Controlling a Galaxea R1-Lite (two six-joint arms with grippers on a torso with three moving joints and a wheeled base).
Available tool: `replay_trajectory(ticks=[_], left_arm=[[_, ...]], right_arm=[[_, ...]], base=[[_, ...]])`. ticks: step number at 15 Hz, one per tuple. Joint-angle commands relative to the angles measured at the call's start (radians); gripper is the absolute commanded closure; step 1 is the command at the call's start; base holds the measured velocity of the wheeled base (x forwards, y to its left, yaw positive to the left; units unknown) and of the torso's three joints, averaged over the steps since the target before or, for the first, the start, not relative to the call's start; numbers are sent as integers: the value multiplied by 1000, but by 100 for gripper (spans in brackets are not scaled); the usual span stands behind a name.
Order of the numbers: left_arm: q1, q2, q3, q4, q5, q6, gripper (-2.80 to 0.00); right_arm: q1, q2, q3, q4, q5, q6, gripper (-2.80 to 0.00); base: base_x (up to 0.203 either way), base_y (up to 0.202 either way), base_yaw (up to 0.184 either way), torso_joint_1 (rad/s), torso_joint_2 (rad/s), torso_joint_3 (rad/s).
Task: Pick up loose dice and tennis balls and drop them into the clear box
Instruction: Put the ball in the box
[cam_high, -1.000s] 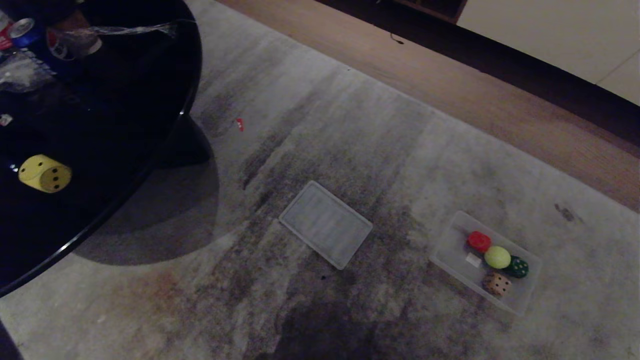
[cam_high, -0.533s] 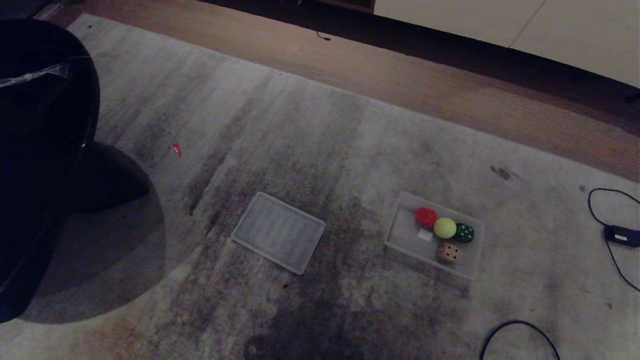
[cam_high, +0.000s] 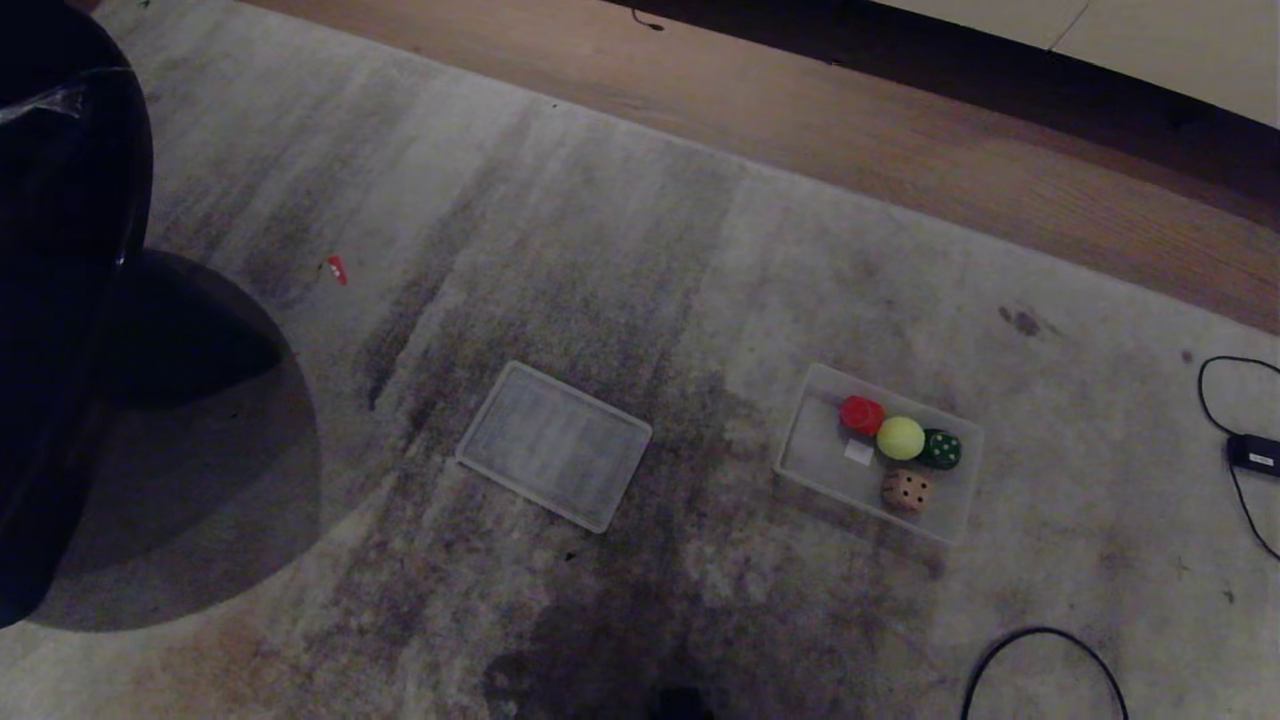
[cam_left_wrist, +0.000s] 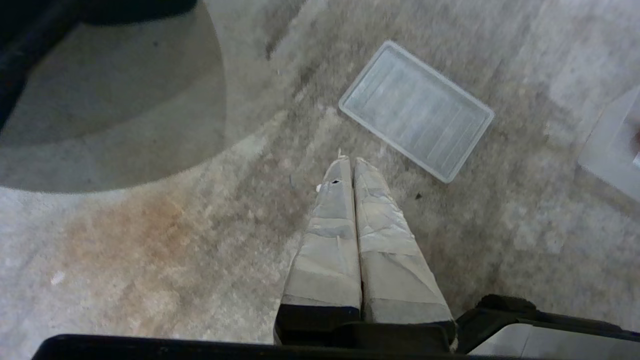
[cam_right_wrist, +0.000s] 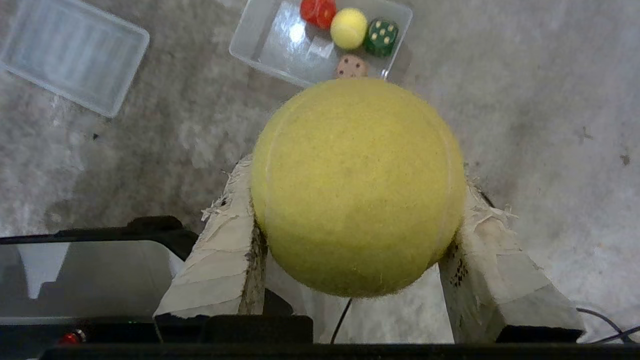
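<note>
My right gripper (cam_right_wrist: 355, 177) is shut on a fuzzy yellow-green tennis ball (cam_right_wrist: 357, 210), held above the carpet short of the clear box (cam_right_wrist: 260, 45). The clear box (cam_high: 800, 445) lies on the carpet and holds a red die (cam_high: 861, 414), another tennis ball (cam_high: 900, 438), a dark green die (cam_high: 941, 449) and a peach die (cam_high: 907, 490). My left gripper (cam_left_wrist: 350, 162) is shut and empty, hanging over the carpet near the lid. Neither gripper shows in the head view.
A flat ribbed translucent lid (cam_high: 553, 445) lies left of the box. The dark round table (cam_high: 50, 300) with its base stands at the far left. Black cables (cam_high: 1040, 660) and an adapter (cam_high: 1255, 452) lie on the carpet at the right; wooden floor runs beyond.
The head camera has swung, so the whole scene shifted left: the table top with the yellow die has left the view, and the box sits nearer the middle. The things themselves have not moved.
</note>
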Motion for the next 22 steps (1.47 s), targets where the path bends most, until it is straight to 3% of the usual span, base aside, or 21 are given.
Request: replay_trajectory(ticks=[1,22], left_arm=[[0,2,2,0,1,-1,0],[0,2,2,-2,0,-1,0]], right_arm=[[1,2,0,1,0,0,0],[1,2,0,1,0,0,0]], base=[[0,0,0,1,9,-203],[0,0,0,3,2,-198]])
